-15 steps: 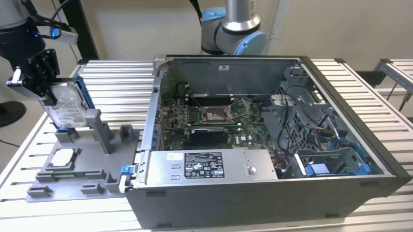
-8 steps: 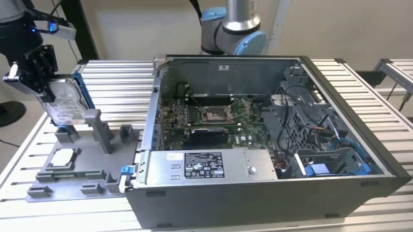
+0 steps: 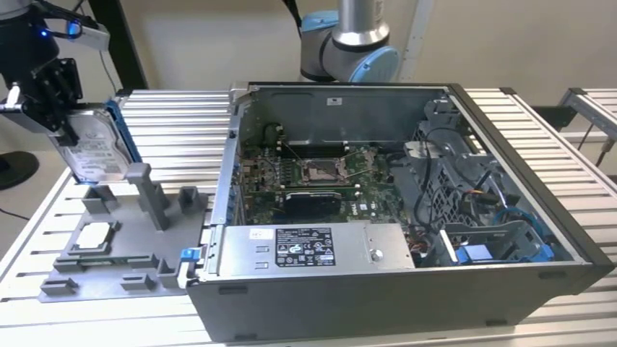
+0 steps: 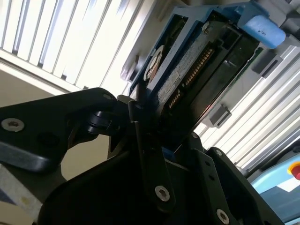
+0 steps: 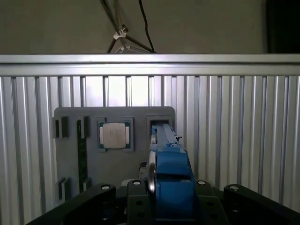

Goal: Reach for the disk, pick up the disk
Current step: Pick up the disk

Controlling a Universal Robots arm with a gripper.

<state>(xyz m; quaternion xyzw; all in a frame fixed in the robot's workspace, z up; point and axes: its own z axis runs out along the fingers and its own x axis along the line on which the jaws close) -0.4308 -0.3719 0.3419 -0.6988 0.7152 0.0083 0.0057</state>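
Note:
The disk, a silver hard drive with a white label and a blue bracket, stands on edge over the grey fixture at the exterior view's left. My gripper is shut on its upper end, black fingers clamped on both faces. In the first wrist view the disk runs edge-on between the fingers, its far end at a slot of the fixture. The second wrist view has the disk from below, held in the black jaws.
A small white-topped square chip lies in a pocket of the fixture. An open computer case with a motherboard takes up the middle of the slatted metal table. Grey posts rise from the fixture beside the disk.

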